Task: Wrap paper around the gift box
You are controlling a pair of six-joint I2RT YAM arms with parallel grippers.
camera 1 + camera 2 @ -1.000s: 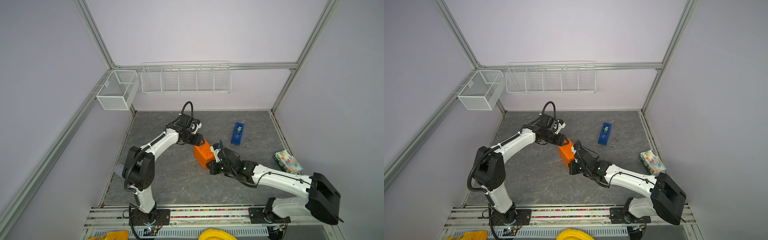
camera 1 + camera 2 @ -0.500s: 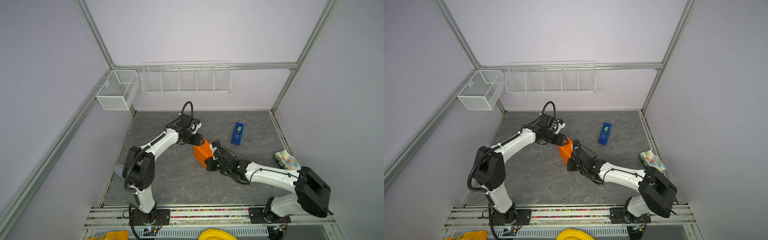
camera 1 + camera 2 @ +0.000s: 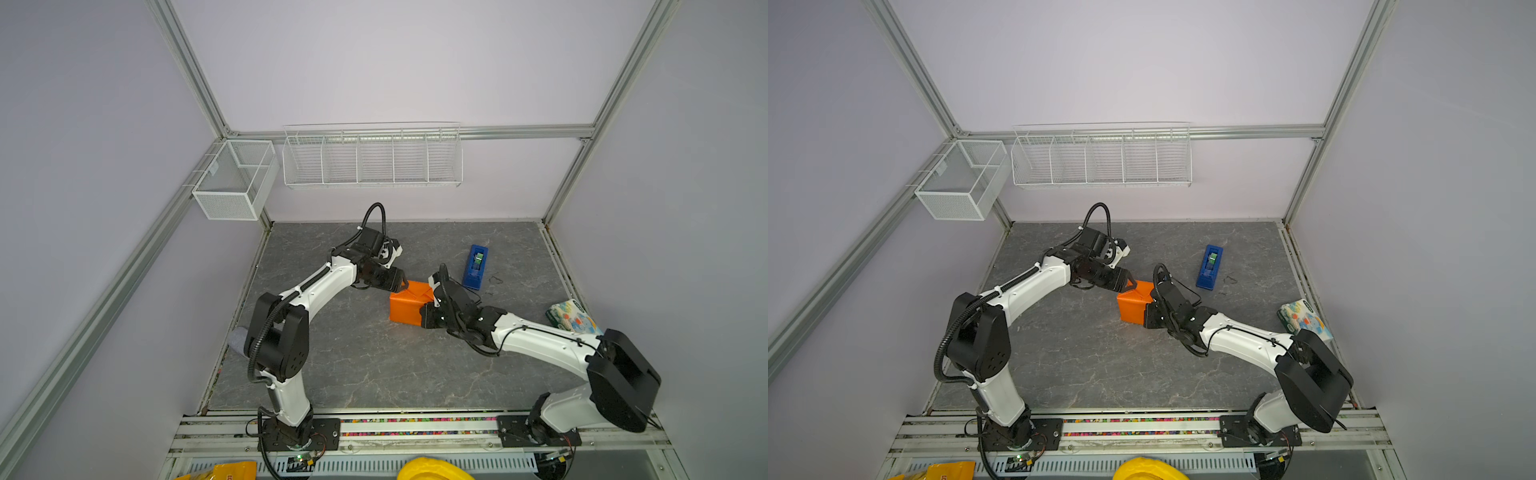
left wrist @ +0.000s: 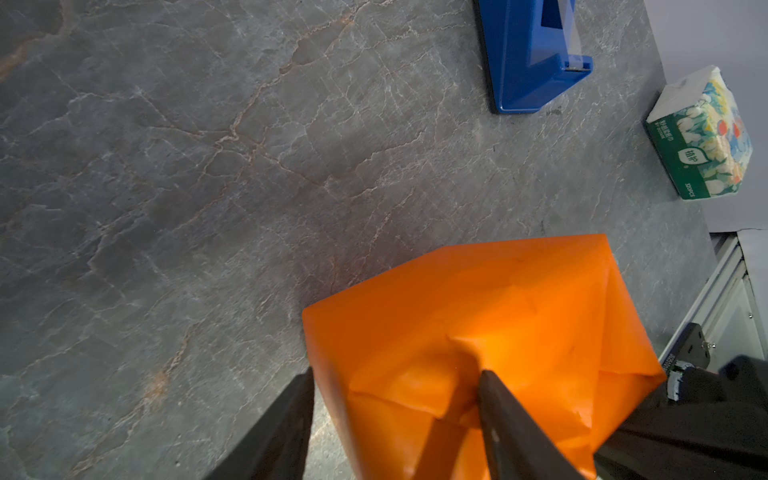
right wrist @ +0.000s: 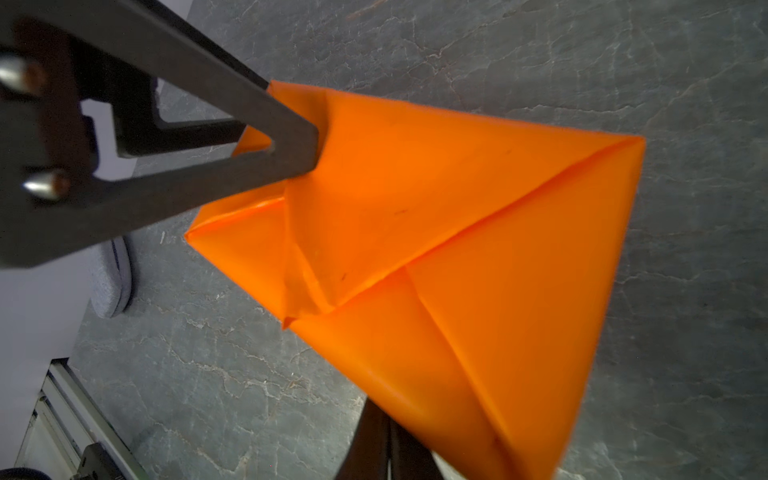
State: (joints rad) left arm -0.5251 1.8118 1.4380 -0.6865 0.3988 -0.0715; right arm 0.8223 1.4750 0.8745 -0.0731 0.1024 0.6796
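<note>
The orange paper [image 3: 409,301] [image 3: 1133,305] is folded into a parcel on the grey table, and the gift box is hidden inside it. My left gripper [image 3: 401,284] [image 4: 397,374] is open and straddles the parcel's far-left corner. One of its fingers [image 5: 266,137] presses on a folded flap [image 4: 498,324]; the other stands beside the parcel's side. My right gripper [image 3: 424,316] [image 5: 384,415] is shut with nothing between its fingers. It lies against the lower edge of the parcel's near right side [image 5: 457,228].
A blue tape dispenser [image 3: 476,266] [image 4: 532,54] lies behind and to the right of the parcel. A patterned packet [image 3: 572,318] [image 4: 702,137] sits by the right wall. Two wire baskets [image 3: 372,158] [image 3: 232,180] hang on the walls. A grey roll [image 3: 239,338] rests at the table's left edge.
My right arm is still reaching in, with its shut gripper at the parcel. The left gripper has stayed at its corner.
</note>
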